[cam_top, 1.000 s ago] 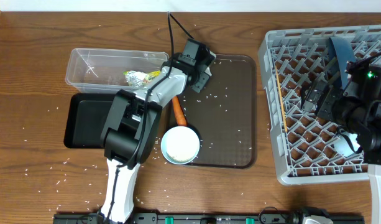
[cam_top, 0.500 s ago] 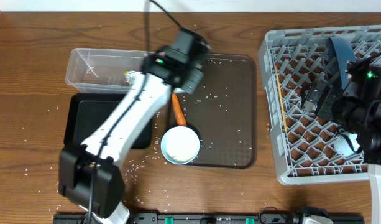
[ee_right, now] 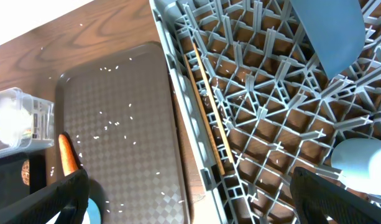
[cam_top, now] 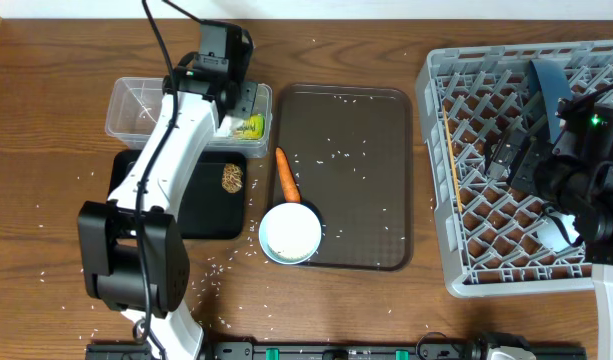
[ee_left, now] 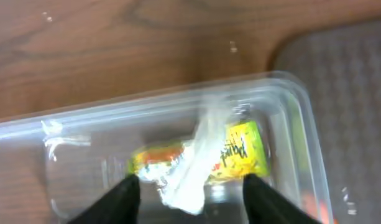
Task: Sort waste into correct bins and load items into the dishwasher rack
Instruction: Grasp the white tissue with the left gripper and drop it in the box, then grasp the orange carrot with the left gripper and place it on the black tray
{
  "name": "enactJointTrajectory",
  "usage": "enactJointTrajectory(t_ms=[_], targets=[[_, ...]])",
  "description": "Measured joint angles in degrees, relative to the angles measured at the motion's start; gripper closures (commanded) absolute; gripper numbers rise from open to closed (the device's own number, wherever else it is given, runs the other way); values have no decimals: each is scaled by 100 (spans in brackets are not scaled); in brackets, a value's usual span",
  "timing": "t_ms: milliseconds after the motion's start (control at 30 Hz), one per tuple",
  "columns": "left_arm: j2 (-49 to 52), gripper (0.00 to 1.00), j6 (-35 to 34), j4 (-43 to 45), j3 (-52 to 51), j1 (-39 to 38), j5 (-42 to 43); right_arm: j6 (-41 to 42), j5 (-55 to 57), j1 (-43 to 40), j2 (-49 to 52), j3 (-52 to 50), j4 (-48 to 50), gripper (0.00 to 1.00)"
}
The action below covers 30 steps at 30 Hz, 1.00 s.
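My left gripper (cam_top: pixel 238 100) hangs over the right end of the clear tub (cam_top: pixel 136 100), jaws apart and empty (ee_left: pixel 193 199). Below it in the tub (ee_left: pixel 66 130) lie the yellow-green wrapper (ee_left: pixel 243 149) and a crumpled white tissue (ee_left: pixel 190 171). The brown food lump (cam_top: pixel 231 177) sits on the black tray (cam_top: pixel 141 190). A carrot (cam_top: pixel 287 176) and the white bowl (cam_top: pixel 290 233) rest on the brown serving tray (cam_top: pixel 356 200), among rice grains (cam_top: pixel 336 155). My right gripper (ee_right: pixel 190 186) is wide open above the dishwasher rack (cam_top: pixel 436 250), near the chopsticks (ee_right: pixel 209 112). The dark-blue plate (ee_right: pixel 330 31) stands in the rack.
A pale rounded dish (ee_right: pixel 364 155) lies in the rack's near corner. Rice grains are scattered over the wooden table (cam_top: pixel 46 200) around the bins. A black rail (cam_top: pixel 336 352) runs along the front edge.
My left arm has swung from the brown serving tray to the clear tub, and its jaws have gone from shut to apart. The food lump now shows. The right arm has not moved.
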Motion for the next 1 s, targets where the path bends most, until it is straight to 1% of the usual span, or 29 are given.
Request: enactJointTrajectory(t_ms=[133,367,467,567,733,867,1000], targets=[[-223,39,-63,-693,0,-216,319,0,0,0,-2,0,-39,1],[-1239,39,-334,-1790,26,-1165,566,0,0,0,0,0,-103,1],[-1307,38,-715,-2035,-17,-1510,632,0,0,0,0,0,-170,1],[-1226,38,-1294,-1853,-367,-1655,664,0,0,0,-2,0,-227,1],[-876,38,-2186,-787,-1399,-1731,684,0,0,0,-2,0,-238,1],[-533,40,-2568,-168,-1969,-1740,675,0,0,0,-2,0,-240,1],[-310,40,-2717,76,-2107,-1740,535,0,2,0,0,0,-247,1]])
